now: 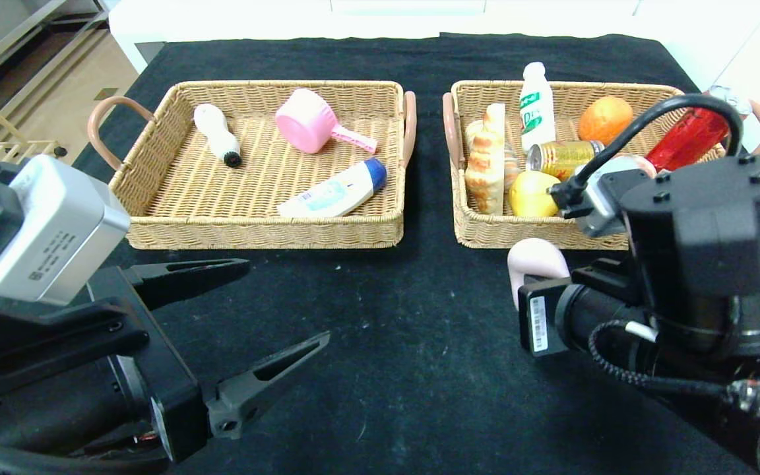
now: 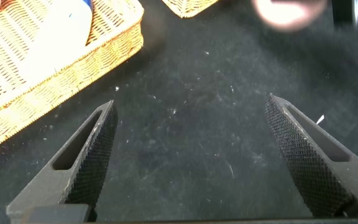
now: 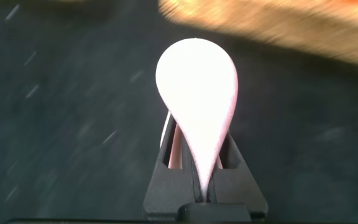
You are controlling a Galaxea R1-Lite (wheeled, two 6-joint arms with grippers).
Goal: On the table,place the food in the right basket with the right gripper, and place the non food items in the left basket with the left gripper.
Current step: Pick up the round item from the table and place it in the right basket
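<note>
We are seeing the left claw point(image 1: 281, 307) sitting spread over the table point(image 1: 380, 343); the right claw point(image 3: 199, 177) is pinching a pale pink item point(image 1: 535, 260) beside the right basket point(image 1: 485, 231).

Black table point(image 1: 386, 369), perhaps tan floor point(image 1: 57, 99)

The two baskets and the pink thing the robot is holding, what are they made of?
Both the left basket and the right basket look like woven wicker: tan crisscrossed strands. The pink thing in the right gripper looks like smooth, matte plastic or rubber; which one is unclear.

Open black cloth point(image 1: 380, 343) fronts both baskets point(image 1: 268, 231); right basket point(image 1: 518, 231) crowded.
</note>
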